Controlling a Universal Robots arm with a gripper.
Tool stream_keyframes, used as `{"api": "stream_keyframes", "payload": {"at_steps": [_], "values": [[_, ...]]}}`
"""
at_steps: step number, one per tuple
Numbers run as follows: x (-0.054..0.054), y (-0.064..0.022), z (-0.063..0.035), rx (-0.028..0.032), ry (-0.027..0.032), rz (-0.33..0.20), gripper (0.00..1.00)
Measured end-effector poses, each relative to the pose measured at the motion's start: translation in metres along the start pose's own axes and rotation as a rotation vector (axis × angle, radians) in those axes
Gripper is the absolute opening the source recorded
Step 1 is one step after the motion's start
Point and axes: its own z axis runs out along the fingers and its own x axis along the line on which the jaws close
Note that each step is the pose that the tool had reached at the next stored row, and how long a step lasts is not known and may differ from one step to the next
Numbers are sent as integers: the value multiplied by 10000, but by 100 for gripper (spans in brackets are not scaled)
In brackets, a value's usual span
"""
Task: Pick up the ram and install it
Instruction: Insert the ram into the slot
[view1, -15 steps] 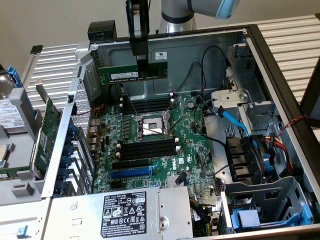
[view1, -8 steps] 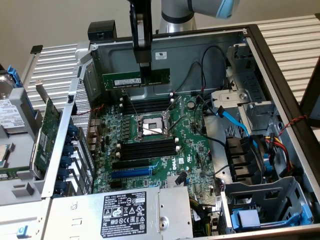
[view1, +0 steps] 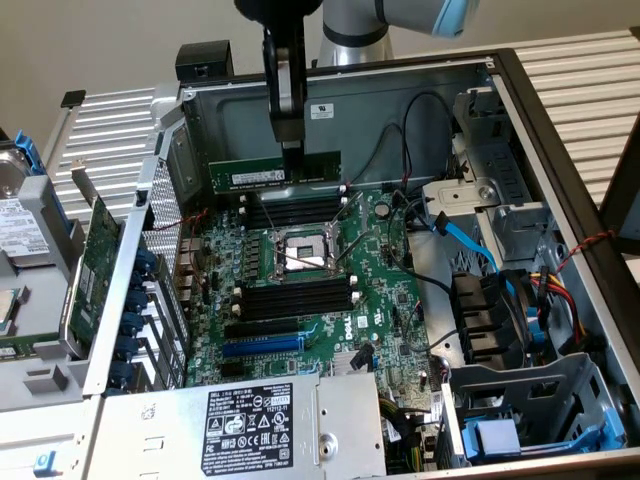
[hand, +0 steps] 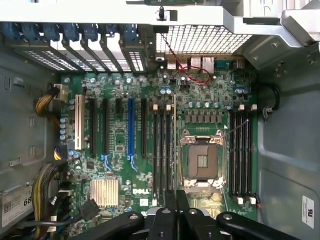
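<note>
My gripper (view1: 292, 158) hangs inside the open computer case, shut on the ram (view1: 272, 173), a long green stick with a white label. It grips the stick near its middle, slightly to the exterior view's right, holding it level on its long edge. The stick hovers above the rear bank of black memory slots (view1: 295, 212), apart from them, with the CPU socket (view1: 300, 250) and a second slot bank (view1: 295, 297) in front. In the wrist view the fingers (hand: 170, 200) stand together over the motherboard (hand: 120, 145), between the two slot banks (hand: 162, 150) (hand: 240, 150) near the socket (hand: 202, 160).
The case's back wall (view1: 380, 105) rises just behind the held stick. A green expansion card (view1: 95, 260) leans outside the case at the exterior view's left. The power supply (view1: 250, 425) sits in front, while a blue cable (view1: 465, 240) and a fan (view1: 500, 320) lie to the right.
</note>
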Motion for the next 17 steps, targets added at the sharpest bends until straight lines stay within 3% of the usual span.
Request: {"api": "stream_keyframes", "payload": {"at_steps": [3, 7, 17], "values": [[0, 0, 23, 5, 106, 16, 12], [1, -2, 38, 6, 106, 16, 12], [0, -4, 218, 6, 108, 14, 12]]}}
